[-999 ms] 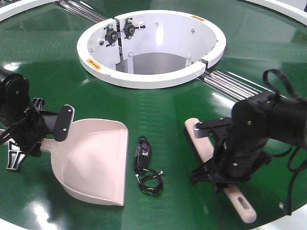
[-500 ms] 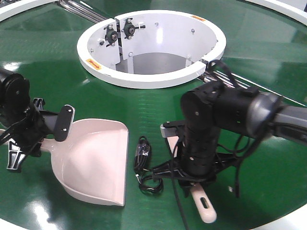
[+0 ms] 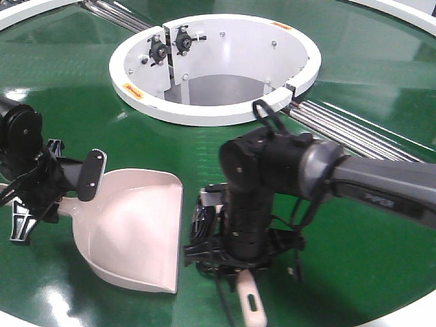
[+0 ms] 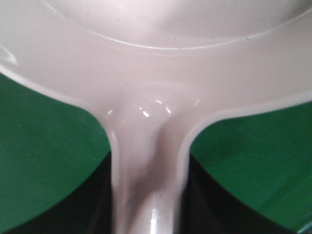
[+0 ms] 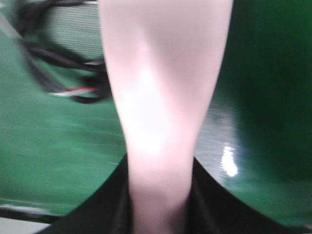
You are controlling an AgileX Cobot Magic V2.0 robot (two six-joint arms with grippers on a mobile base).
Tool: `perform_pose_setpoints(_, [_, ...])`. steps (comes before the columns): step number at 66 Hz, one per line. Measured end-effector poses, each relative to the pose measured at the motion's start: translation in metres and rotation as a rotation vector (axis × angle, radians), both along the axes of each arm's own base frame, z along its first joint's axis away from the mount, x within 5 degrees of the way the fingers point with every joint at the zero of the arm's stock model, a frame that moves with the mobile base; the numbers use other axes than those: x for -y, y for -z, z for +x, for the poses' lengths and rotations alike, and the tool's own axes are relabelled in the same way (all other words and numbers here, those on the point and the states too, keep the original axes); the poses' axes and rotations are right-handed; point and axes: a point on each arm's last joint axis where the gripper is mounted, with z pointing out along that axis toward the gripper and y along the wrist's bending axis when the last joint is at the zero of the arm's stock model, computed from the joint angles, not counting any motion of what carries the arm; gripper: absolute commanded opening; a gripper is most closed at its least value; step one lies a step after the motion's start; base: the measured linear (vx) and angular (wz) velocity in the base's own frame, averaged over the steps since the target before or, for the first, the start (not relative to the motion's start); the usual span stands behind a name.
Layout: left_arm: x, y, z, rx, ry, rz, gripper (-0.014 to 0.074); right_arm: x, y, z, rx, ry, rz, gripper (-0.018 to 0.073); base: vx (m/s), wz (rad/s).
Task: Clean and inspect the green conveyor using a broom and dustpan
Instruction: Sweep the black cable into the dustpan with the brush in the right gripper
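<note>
The pale pink dustpan (image 3: 133, 231) lies on the green conveyor (image 3: 368, 75) at the front left, lip pointing right. My left gripper (image 3: 58, 201) is shut on its handle; in the left wrist view the dustpan handle (image 4: 148, 161) runs between the dark fingers of the left gripper (image 4: 148, 214). My right gripper (image 3: 240, 267) is shut on the broom (image 3: 251, 306), just right of the dustpan's lip. Only the slotted handle end and a corner of the head show; the bristles are hidden. The right wrist view shows the broom (image 5: 163, 92) filling the right gripper (image 5: 158, 209).
A tangled black cable (image 3: 201, 219) lies between dustpan lip and broom, partly under my right arm, and shows as the cable (image 5: 63, 73) left of the broom. The white ring housing (image 3: 136, 95) stands at the back centre. Silver rollers (image 3: 340, 126) cross the belt at right.
My right arm has swept the broom leftward across the belt, from the right side to the black cable beside the dustpan's lip. The left arm and dustpan have stayed still.
</note>
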Motion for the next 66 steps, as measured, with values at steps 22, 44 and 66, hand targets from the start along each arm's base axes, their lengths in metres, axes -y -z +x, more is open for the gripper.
perform_pose_setpoints(22, [0.0, 0.0, 0.0, -0.001, 0.0, 0.001, -0.0006, -0.083, 0.002, 0.019, 0.006, -0.105, 0.178, -0.0003, 0.0, 0.0])
perform_pose_setpoints(44, [0.0, 0.0, 0.0, -0.003, 0.0, 0.001, -0.0006, -0.113, -0.042, 0.026, 0.104, -0.174, 0.348, -0.0003, 0.0, 0.0])
perform_pose_setpoints(66, [0.0, 0.0, 0.0, -0.003, 0.0, 0.001, -0.0006, -0.089, -0.084, 0.022, 0.227, -0.197, 0.328, -0.0001, 0.0, 0.0])
